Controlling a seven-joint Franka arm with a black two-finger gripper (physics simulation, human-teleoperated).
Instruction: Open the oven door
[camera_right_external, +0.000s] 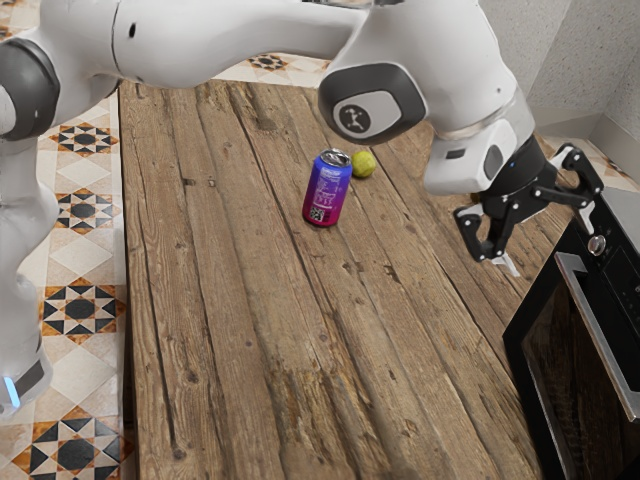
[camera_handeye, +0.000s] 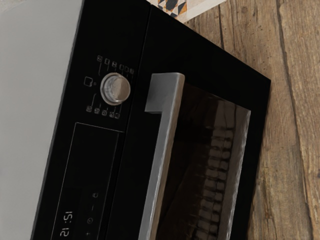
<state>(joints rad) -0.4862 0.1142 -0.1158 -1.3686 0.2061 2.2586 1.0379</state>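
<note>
Claw: your claw (camera_right_external: 548, 243) is open, its fingers spread wide with nothing gripped between them.
Oven door: your door (camera_handeye: 205, 70) is ahead of the claw, on the side away from the arm's base, and sits flush with the panel (camera_handeye: 95, 30), so it looks closed.
Handle: the metal bar (camera_handeye: 164, 145) stands out from the door, with one end near your claw and the rest running away from it; the claw is not around it.
Knob: it (camera_handeye: 116, 89) sticks out of the panel just beside the handle's near end, so you have it close to the claw in a tight spot.
Display: the lit digits (camera_handeye: 66, 225) are on the panel, farther from the claw than the knob.
Oven: its grey top (camera_handeye: 35, 100) lies beyond the panel as seen from your claw.
Can: the blue and pink can (camera_right_external: 325, 190) stands upright on the wooden surface (camera_right_external: 230, 300), back from the claw toward the arm's base and well apart from the oven.
Ball: the yellow-green ball (camera_right_external: 364, 165) is near the can, also on the base side of your claw.
Arm: your white arm (camera_right_external: 220, 40) reaches over the surface to the claw.
</note>
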